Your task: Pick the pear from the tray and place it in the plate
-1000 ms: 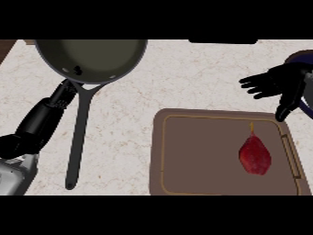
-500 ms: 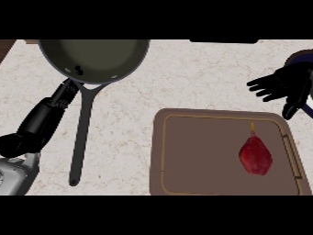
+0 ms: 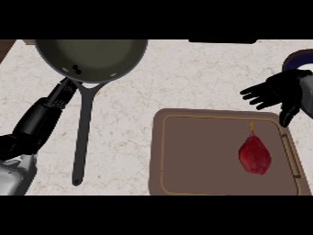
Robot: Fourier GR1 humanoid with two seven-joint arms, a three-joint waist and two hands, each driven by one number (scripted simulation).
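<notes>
A dark red pear (image 3: pixel 255 155) with a thin stem lies on the right half of a brown tray (image 3: pixel 192 156) at the lower right. My right hand (image 3: pixel 278 93) hovers open above the tray's far right corner, fingers spread toward the left, not touching the pear. A dark plate's rim (image 3: pixel 306 57) shows at the right edge, partly hidden behind my right forearm. My left hand (image 3: pixel 42 115) rests open at the left, fingers stretched toward the pan.
A grey frying pan (image 3: pixel 91 57) sits at the upper left, its long handle (image 3: pixel 83 137) running down toward the counter's front edge. My left fingertips lie beside the pan's rim. Pale marble counter (image 3: pixel 192 78) lies between pan and tray.
My right hand has drawn slightly down, nearer the tray's far right corner. The pear, the pan and the left hand have stayed put.
</notes>
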